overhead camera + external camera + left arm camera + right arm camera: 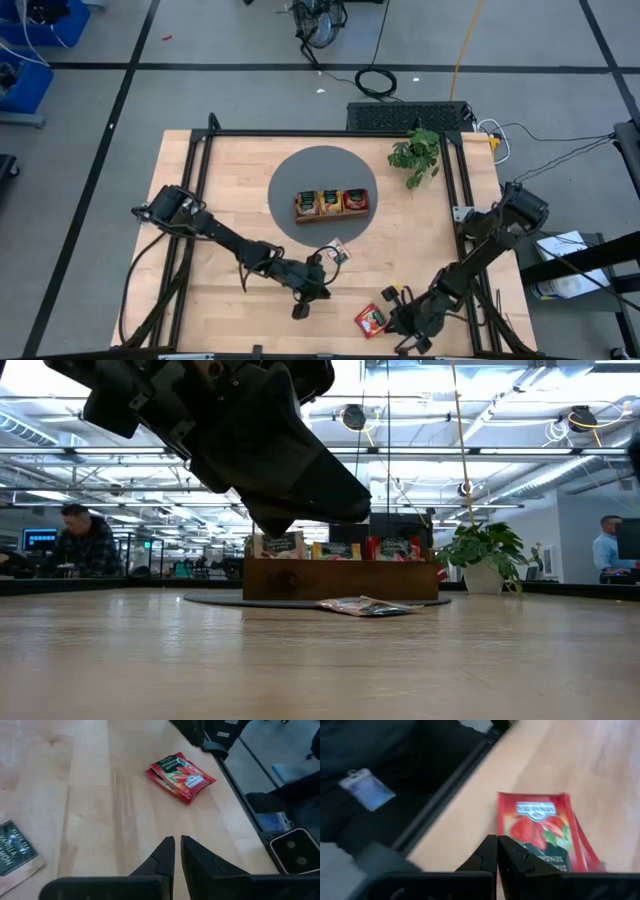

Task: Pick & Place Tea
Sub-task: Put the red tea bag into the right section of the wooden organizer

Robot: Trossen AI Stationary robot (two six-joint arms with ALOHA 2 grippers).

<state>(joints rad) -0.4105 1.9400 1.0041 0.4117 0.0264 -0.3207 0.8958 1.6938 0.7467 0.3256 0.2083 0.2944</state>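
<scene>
Looking at risks: lines below are telling what could go wrong.
Left gripper [300, 311]: hanging over the table [200, 300] near the front edge, fingers [165, 855] almost pressed together, pinching nothing.
Right gripper [393, 318]: sitting near the front edge, a little right of the middle, just beside the red tea [371, 319], fingers pressed together, holding nothing.
Red tea: lying flat near the front edge of the table, a little right of the middle; it is looking like more than one bag stacked.
Dark tea [337, 252]: lying flat at the front rim of the grey mat [290, 175], between the tray [331, 204] and the left gripper.
Tray: sitting in the middle of the mat, already holding bags in all three slots.
Risk one: closed fingers are going to push a flat bag along instead of picking it up, maybe off the front edge.
Risk two: grabbing the red stack could be lifting only one bag and dropping the other.
Risk three: both arms are working close together at the front, so they could be bumping.
Plant [415, 152]: standing near the back right corner, well apart from the arms.
</scene>
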